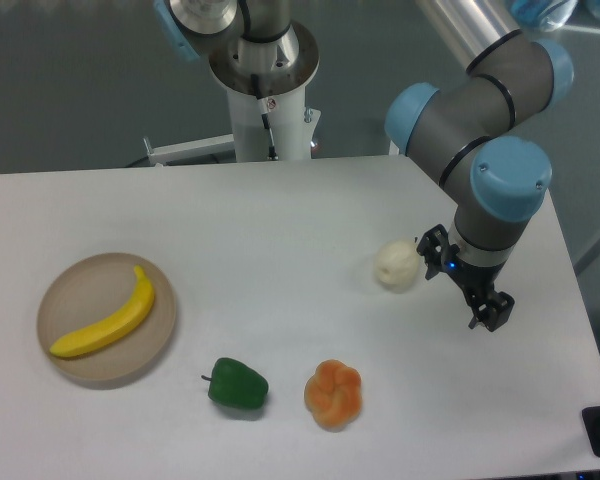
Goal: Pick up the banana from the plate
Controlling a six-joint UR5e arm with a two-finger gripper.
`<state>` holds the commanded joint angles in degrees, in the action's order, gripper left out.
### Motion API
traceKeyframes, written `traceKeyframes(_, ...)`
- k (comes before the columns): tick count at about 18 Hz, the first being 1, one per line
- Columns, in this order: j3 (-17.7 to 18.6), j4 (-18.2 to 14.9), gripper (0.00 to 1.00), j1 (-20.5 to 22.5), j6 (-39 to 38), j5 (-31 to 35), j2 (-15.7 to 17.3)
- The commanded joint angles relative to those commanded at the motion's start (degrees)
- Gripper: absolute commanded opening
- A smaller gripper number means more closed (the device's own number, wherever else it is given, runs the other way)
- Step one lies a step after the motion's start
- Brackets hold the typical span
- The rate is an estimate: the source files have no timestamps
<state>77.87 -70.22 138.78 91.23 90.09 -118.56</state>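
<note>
The banana (108, 320) lies in the plate (80, 285) at the left side of the white table (280, 220), and it is the only thing that plate holds. It is bright yellow and smooth, stretched on a diagonal: its stem end points up toward the plate's far right rim, and its blunt end rests near the lower left rim. The plate is round, shallow and beige-tan, with a low rim all around.

My claw (485, 312) hangs on the far right of the table, well apart from the plate. It holds nothing. From this angle the fingers are dark and foreshortened, but they stand apart. Just beside my wrist, to its left, sits a pale cream, rounded fruit (397, 265), resting directly on the table.

Toward the near edge, between me and the plate, two more toys lie loose on the tabletop: a green bell pepper (238, 384), near the plate's lower right, and an orange lobed pumpkin-like fruit (334, 393) just to the pepper's right. Neither one touches the plate or the other.
</note>
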Motion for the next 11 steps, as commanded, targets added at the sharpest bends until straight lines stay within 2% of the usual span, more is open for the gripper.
traceKeyframes(5, -0.18, 0.00, 1.00, -1.58, -2.62, -1.75, -0.09)
traceKeyframes(7, -0.79, 0.09, 1.00, -4.20, -9.10, -4.04, -0.26)
traceKeyframes(9, -2.02, 0.00, 1.00, -7.63, -19.29, -4.39, -0.79)
traceKeyframes(11, -1.59, 0.00, 1.00, -10.53, -24.15, -7.19, -0.36)
